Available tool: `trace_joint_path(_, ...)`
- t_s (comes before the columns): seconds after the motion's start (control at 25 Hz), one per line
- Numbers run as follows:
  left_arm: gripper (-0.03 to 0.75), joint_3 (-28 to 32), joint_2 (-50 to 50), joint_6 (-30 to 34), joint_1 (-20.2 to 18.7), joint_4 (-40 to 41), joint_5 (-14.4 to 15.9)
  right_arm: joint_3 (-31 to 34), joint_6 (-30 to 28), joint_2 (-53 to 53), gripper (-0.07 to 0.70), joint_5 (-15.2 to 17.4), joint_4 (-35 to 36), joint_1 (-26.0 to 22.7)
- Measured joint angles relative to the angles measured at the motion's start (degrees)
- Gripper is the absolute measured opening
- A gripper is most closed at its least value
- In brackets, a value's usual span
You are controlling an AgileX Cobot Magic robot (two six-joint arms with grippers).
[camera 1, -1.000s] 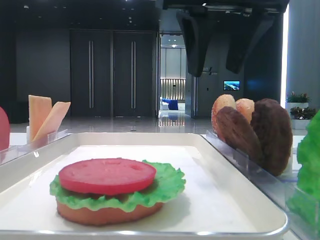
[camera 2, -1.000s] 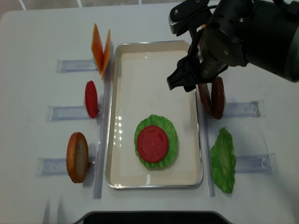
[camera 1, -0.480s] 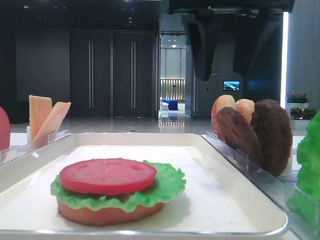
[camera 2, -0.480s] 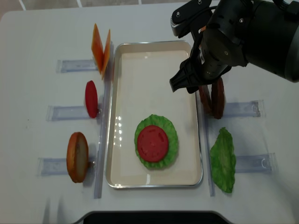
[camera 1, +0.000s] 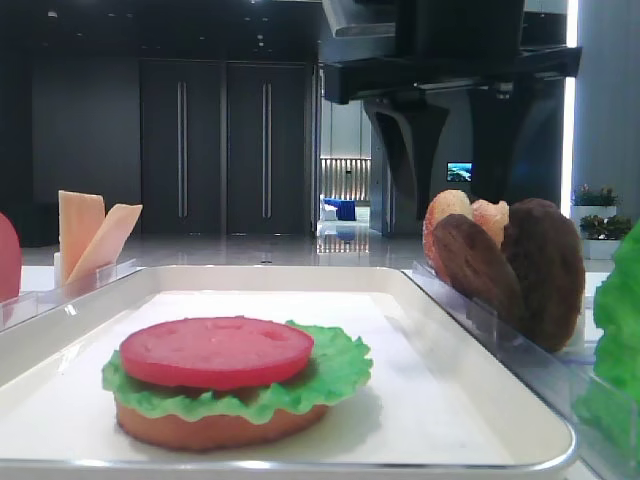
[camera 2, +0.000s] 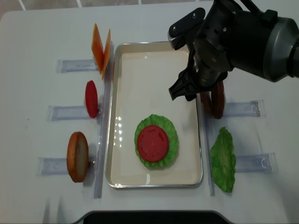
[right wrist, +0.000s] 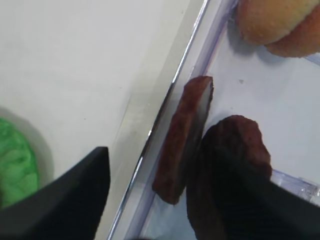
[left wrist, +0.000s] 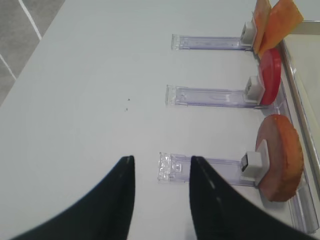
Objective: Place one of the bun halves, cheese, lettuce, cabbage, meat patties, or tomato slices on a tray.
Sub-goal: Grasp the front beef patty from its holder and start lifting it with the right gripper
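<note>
The glossy white tray [camera 2: 115, 140] at mid-frame has a shiny rim, the clear plastic racks [left wrist: 207, 166] look glassy, the dark meat patties [right wrist: 182, 140] are rough and matt, the tomato slice [camera 1: 216, 351] is smooth, and the lettuce [camera 1: 330, 375] is ruffled.

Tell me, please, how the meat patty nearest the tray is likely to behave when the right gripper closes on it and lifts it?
The nearer meat patty stands on edge in the clear rack, so it looks stiff. Its rough surface should resist slipping. It leans by the second patty, which may tip once support goes. The right gripper is open above it.
</note>
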Motion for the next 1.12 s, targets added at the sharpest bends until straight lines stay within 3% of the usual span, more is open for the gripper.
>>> trace_joint_path(0.28,0.282,0.0,0.0,0.2,0.0,0.0,0.0,0.0,-0.1,1.7,0.423,-2.3,-0.1,-0.6)
trace_joint_path(0.68,0.282,0.0,0.0,0.2,0.0,0.0,0.0,0.0,-0.5,3.2,0.421,-2.7,0.0,-0.9)
trace_joint_path(1.12,0.282,0.0,0.0,0.2,0.0,0.0,0.0,0.0,-0.6,3.8,0.317,-1.9,0.0,-1.0)
